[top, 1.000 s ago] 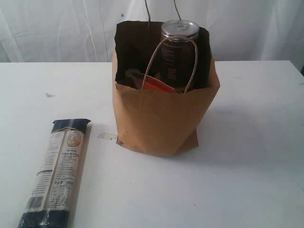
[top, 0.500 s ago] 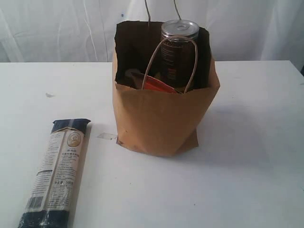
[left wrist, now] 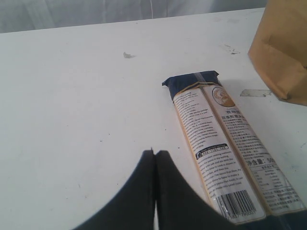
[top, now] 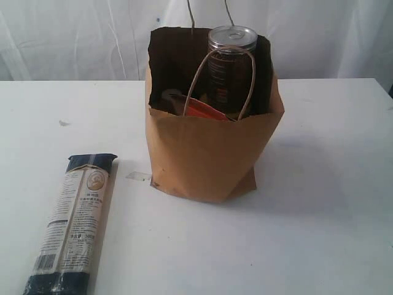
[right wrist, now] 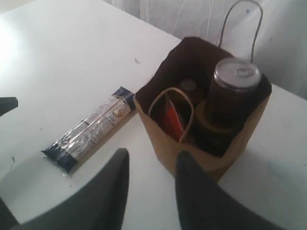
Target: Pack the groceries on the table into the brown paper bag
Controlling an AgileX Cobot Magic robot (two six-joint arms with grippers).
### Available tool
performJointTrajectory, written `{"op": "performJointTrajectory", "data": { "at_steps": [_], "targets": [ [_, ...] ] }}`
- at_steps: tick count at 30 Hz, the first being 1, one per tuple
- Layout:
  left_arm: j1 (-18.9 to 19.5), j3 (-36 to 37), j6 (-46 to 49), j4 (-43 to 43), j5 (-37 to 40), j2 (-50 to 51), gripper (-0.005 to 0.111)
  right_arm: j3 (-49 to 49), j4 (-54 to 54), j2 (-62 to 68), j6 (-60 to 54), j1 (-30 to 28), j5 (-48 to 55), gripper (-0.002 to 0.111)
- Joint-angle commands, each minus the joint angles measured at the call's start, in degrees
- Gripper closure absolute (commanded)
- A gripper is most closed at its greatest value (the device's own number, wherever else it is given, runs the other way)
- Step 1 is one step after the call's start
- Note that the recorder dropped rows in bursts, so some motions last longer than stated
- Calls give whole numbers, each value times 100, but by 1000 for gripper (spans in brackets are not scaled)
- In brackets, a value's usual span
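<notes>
Left pincer (left wrist: pixel 154 152) pressed closed, right pincer (right wrist: pixel 153 153) parted, empty

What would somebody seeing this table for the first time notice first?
The tall brown paper bag standing open mid-table, with a silver-topped tin poking above its rim. Then the long dark-blue pasta packet, lying flat on the white table at the left of the exterior view, the one grocery seen outside the bag.

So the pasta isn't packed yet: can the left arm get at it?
Probably yes. The pasta lies flat on open table, clear of the bag, with nothing between it and the left gripper; the shut jaws would need to open first.
</notes>
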Motion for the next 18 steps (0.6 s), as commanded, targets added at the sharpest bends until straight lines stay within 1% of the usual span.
{"op": "performJointTrajectory", "data": {
  "at_steps": [1,6,11,14,18],
  "targets": [
    [-4,18,-1,-56,3,-30,107,1139,294,-590,200,-17,-389,77],
    [-4,18,-1,-56,3,-30,107,2377,876,-1216,282,-17,-1383,77],
    [-4,18,-1,-56,3,-30,107,3259,1379,-1763,282,-17,-2374,77],
    [-4,18,-1,-56,3,-30,107,3713,1506,-2033,282,-17,-2638,77],
    [-4,18,-1,-56,3,-30,107,4332,1787,-2253,287,-17,-2674,77]
  ]
}}
